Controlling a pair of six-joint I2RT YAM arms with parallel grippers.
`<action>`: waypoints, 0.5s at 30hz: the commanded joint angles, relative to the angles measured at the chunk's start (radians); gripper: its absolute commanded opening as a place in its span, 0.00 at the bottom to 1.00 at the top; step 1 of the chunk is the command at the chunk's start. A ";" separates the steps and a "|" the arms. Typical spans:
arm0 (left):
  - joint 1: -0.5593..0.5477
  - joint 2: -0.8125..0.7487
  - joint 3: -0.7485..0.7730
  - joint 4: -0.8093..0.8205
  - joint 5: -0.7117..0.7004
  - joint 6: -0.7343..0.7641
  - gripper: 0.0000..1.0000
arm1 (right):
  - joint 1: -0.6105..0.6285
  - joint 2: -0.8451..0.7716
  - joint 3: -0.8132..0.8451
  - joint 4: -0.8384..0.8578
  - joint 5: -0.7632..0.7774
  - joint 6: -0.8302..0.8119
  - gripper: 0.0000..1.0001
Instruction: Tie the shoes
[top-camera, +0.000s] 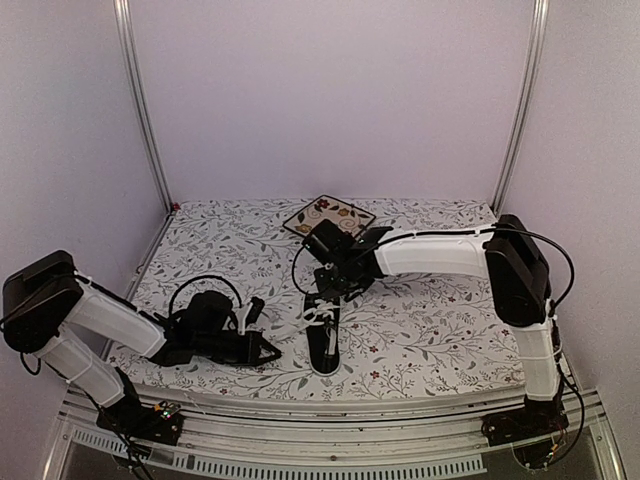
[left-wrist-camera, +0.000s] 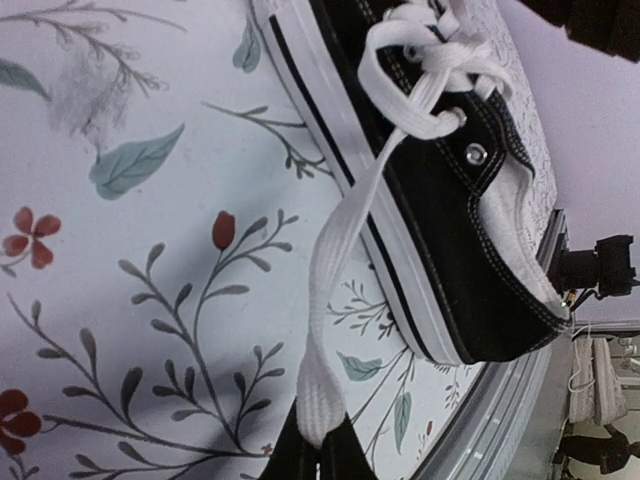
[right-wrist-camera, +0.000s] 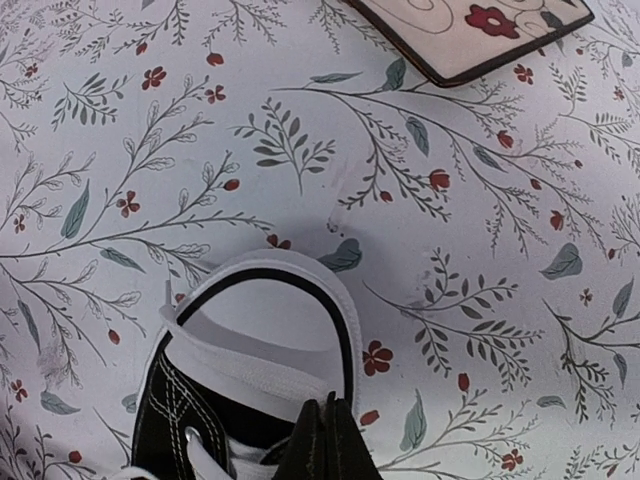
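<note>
A small black sneaker (top-camera: 323, 348) with white laces lies near the table's front edge, heel toward the arms. In the right wrist view its white toe cap (right-wrist-camera: 262, 300) points toward the plate. My left gripper (top-camera: 268, 349) is left of the shoe, low over the cloth, shut on the end of one white lace (left-wrist-camera: 335, 260) that runs taut up to the eyelets; its fingertips (left-wrist-camera: 345, 455) pinch the lace end. My right gripper (top-camera: 331, 295) hangs over the front of the shoe (right-wrist-camera: 175, 420), shut on another lace strand (right-wrist-camera: 250, 365) lying across the toe cap.
A square floral plate (top-camera: 328, 215) lies at the back centre, also in the right wrist view (right-wrist-camera: 470, 30). A floral tablecloth (top-camera: 440, 330) covers the table. A metal rail (top-camera: 330, 410) runs along the front edge, close to the shoe's heel (left-wrist-camera: 500, 300).
</note>
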 joint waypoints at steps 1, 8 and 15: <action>0.029 -0.013 0.068 -0.008 0.004 0.033 0.00 | -0.026 -0.184 -0.098 0.020 0.031 0.062 0.02; 0.117 0.010 0.134 0.004 0.064 0.059 0.00 | -0.033 -0.455 -0.382 0.300 -0.203 -0.049 0.02; 0.202 0.073 0.236 -0.049 0.153 0.131 0.00 | 0.042 -0.615 -0.588 0.537 -0.600 -0.169 0.02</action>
